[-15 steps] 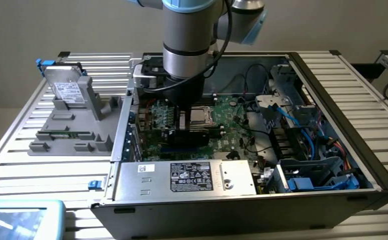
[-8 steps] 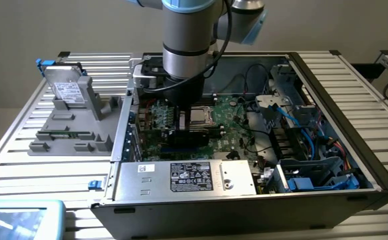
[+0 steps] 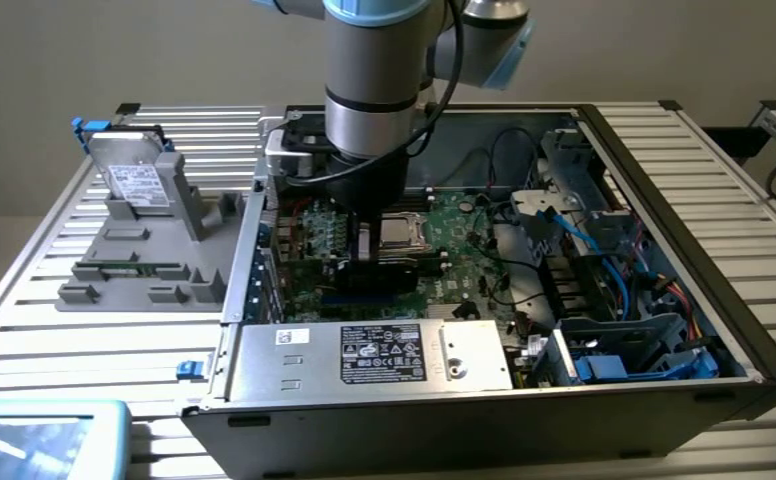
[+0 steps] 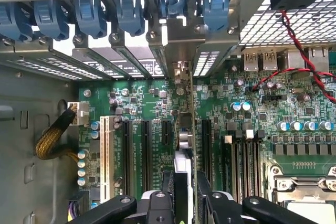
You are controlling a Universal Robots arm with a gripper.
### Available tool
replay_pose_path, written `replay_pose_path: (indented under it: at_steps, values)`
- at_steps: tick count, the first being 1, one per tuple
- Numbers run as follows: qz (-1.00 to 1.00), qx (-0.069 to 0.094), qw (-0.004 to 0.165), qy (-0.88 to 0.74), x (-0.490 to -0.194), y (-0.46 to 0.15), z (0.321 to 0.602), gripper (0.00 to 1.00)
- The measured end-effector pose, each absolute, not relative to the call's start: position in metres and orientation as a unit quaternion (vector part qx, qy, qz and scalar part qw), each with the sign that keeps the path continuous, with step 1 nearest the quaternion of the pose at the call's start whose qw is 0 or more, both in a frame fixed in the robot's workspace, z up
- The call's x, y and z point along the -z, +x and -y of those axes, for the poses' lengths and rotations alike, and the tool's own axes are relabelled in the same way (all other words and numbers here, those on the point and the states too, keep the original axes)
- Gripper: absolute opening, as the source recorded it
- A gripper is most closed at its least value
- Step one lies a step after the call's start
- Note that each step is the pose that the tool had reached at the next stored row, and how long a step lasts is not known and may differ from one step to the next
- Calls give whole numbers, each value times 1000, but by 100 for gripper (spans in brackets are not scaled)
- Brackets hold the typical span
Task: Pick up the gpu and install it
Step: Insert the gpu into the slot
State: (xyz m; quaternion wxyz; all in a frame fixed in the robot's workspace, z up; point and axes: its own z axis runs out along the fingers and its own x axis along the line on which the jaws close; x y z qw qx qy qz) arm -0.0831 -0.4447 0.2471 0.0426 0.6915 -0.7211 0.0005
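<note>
1. My gripper (image 4: 184, 205) is clamped on the gpu (image 4: 184, 150), held edge-on above the motherboard (image 4: 252, 129) inside the computer case (image 3: 688, 190).
2. I judge it should go down square over an expansion slot (image 4: 167, 140), bracket towards the rear openings, pressed evenly.
3. The case also holds a power supply (image 3: 375, 355); the grey holder (image 3: 161, 290) outside carries a drive (image 3: 135, 180) and a memory stick (image 3: 128, 267).

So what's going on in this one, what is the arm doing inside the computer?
The robot arm's hand is down inside the open computer case. It is closed on the gpu, holding it edge-on over the expansion slots of the motherboard, with the silver bracket end toward the rear slot openings. Whether the card is seated can't be told. On the exterior view's left, a grey stand holds a drive.
</note>
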Motion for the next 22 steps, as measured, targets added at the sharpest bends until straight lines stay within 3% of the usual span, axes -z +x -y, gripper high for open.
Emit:
replay_pose_path:
  at_steps: [22]
  values:
    - [721,0,43,692,-247,-85,445,28]
